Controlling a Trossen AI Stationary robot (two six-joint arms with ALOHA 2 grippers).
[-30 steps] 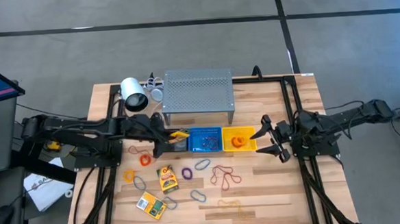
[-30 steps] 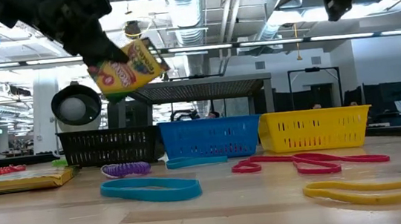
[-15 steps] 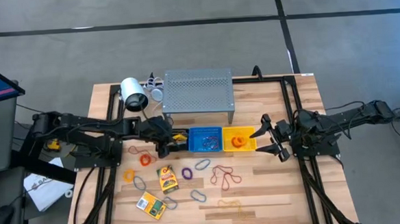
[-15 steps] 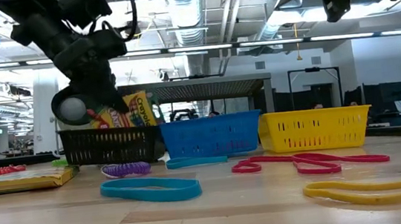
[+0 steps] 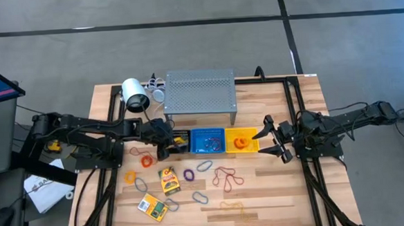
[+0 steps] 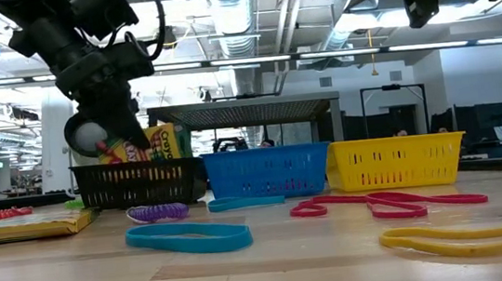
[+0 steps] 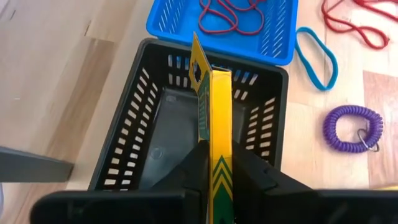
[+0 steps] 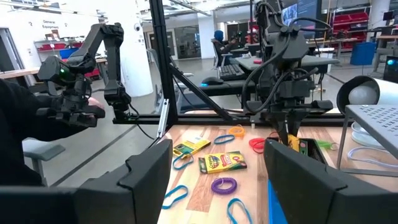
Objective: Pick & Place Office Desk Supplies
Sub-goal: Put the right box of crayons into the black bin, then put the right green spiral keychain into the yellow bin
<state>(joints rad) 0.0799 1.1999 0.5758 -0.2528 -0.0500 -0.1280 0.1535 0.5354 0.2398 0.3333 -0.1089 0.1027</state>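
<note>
My left gripper point(image 5: 169, 141) is over the black basket point(image 7: 130, 130), shut on a yellow-and-green crayon pack point(image 7: 220, 118). In the low view the pack point(image 6: 160, 143) sticks up behind the basket's rim point(image 6: 137, 167), below the gripper point(image 6: 118, 117). Other desk supplies lie loose on the wood: two crayon packs point(image 5: 168, 180) point(image 5: 153, 207), a purple coil point(image 5: 189, 174), red bands point(image 5: 226, 175) and blue bands point(image 5: 199, 196). My right gripper point(image 5: 270, 141) hangs open beside the yellow basket point(image 5: 241, 141), touching nothing. My left gripper pinches the crayon pack between its two fingers point(image 7: 194, 167), one on each flat face, at the pack's near end point(image 7: 221, 163). The fingers slant down from the table's left and lie along the pack. The pack stands on edge, its far end down inside the basket; whether it touches the floor I cannot tell.
Black, blue point(image 5: 207, 142) and yellow baskets stand in a row at mid-table; the blue one holds red bands point(image 7: 224, 12). Behind them stand a grey perforated shelf point(image 5: 199, 91) and a white lamp-like cylinder point(image 5: 135, 96). A blue band point(image 6: 189, 237) and a yellow band point(image 6: 471, 234) lie near the front.
My left gripper has come down toward the black basket and tipped further downward, still shut on the crayon pack. The pack, held high above the baskets a second ago, now has its lower end inside the black basket.
</note>
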